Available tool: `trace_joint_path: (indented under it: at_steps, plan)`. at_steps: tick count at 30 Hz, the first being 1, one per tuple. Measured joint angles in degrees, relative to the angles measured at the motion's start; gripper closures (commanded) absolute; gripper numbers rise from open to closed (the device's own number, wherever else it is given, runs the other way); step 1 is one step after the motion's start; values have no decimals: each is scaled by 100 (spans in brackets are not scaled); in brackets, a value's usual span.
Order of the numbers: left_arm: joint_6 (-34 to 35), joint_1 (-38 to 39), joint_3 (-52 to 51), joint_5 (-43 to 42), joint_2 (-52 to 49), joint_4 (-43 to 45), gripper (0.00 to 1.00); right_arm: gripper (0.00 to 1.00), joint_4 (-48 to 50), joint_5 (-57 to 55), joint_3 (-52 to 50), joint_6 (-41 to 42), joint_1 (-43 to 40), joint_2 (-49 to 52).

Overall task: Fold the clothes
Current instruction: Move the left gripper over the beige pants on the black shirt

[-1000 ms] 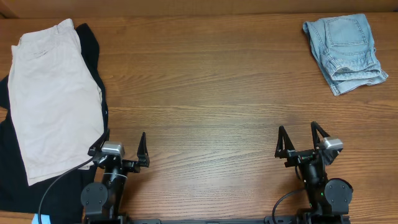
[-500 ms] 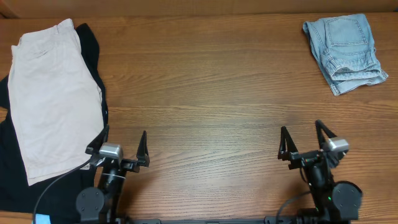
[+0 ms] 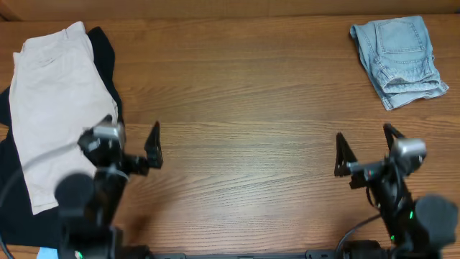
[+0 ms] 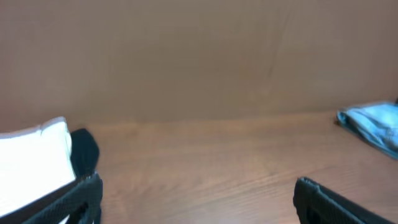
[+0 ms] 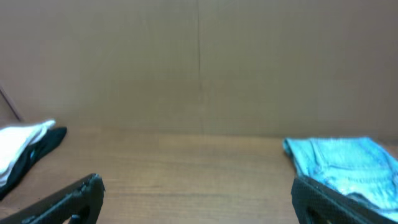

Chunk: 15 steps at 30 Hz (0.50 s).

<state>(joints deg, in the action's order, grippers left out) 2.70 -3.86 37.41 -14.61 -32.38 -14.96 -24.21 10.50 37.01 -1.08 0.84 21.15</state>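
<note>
The cream-beige shorts point(image 3: 57, 108) lie flat at the table's left, on top of a black top point(image 3: 106, 50) that shows round their edges. Small light-blue denim shorts point(image 3: 399, 61) lie bunched at the far right. My left gripper point(image 3: 128, 137) hovers open just right of the cream shorts' lower half, holding nothing. My right gripper point(image 3: 366, 147) is open too, over bare wood well in front of the denim shorts. In the left wrist view the cream shorts point(image 4: 34, 155) lie far left. In the right wrist view the denim shorts point(image 5: 342, 162) sit just beyond the right finger.
The wooden table point(image 3: 237, 93) stretches bare between the two piles. A brown wall point(image 4: 199, 56) closes off the far edge. Both arm bases stand at the front edge.
Both arms have lifted and reached away from the front edge, the left one toward the cream shorts. The jaws stay wide. The clothes have not moved.
</note>
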Motion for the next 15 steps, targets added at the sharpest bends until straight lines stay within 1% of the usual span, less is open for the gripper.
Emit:
trace_joint_path:
  at_steps: [3, 6, 9, 11, 15]
  plan:
    - [7, 0, 1091, -22, -922, -957, 0, 0, -758, 46, 997, -24, 0, 1104]
    - [2, 0, 2490, -31, -2098, -2208, 0, 0, -1451, 114, 1775, -42, 0, 1969]
    - [-103, 0, 3633, -46, -3077, -3248, 0, 0, -2015, 232, 2514, -44, 0, 2870]
    - [-269, 0, 4387, -46, -3803, -3665, 0, 0, -2179, 402, 2914, -42, 0, 3504]
    - [-595, 0, 4975, -42, -4642, -3694, 0, 0, -2026, 960, 3156, -42, 0, 4419]
